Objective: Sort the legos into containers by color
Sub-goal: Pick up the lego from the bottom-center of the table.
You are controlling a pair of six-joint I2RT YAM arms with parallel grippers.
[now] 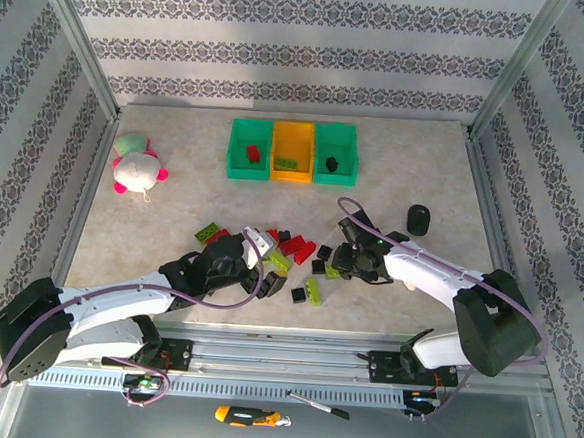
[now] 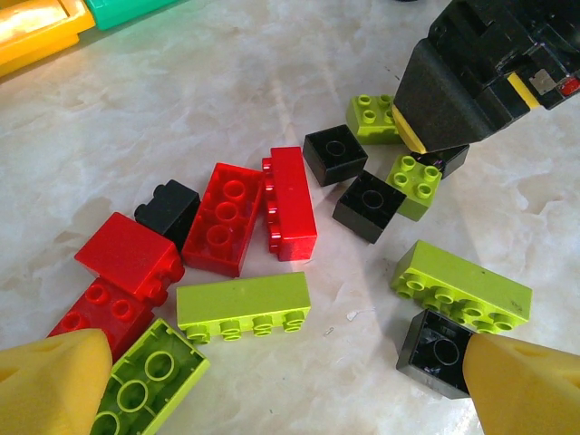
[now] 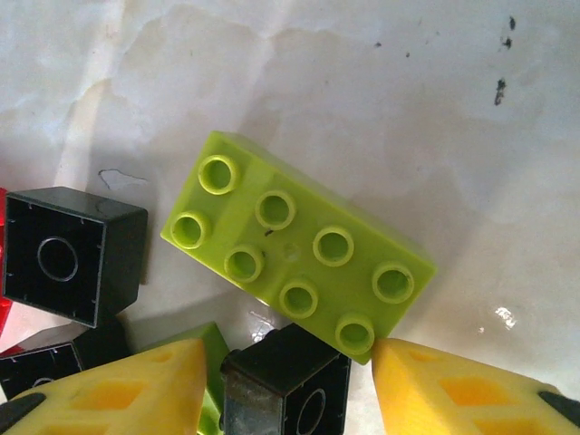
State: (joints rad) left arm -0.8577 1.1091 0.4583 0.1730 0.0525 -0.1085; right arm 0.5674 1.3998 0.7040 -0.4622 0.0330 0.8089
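Note:
Red, lime and black legos (image 1: 292, 249) lie scattered at the table's front centre. My left gripper (image 1: 265, 263) hovers low over their left side, open (image 2: 290, 390); a lime brick (image 2: 243, 306) lies on its side ahead of the yellow fingertips (image 2: 50, 385), and a black brick (image 2: 439, 349) sits by the right one. My right gripper (image 1: 337, 262) is down in the pile's right side, open (image 3: 290, 394), straddling a small black brick (image 3: 285, 385) with slim gaps either side. A lime two-by-four brick (image 3: 299, 245) touches its right fingertip. The containers (image 1: 294, 134) stand at the back.
The left green bin holds a red brick (image 1: 253, 154), the orange one a lime brick (image 1: 289, 164), the right green one a black brick (image 1: 331, 165). A plush toy (image 1: 135, 165) lies far left. A black object (image 1: 419, 219) rests at right.

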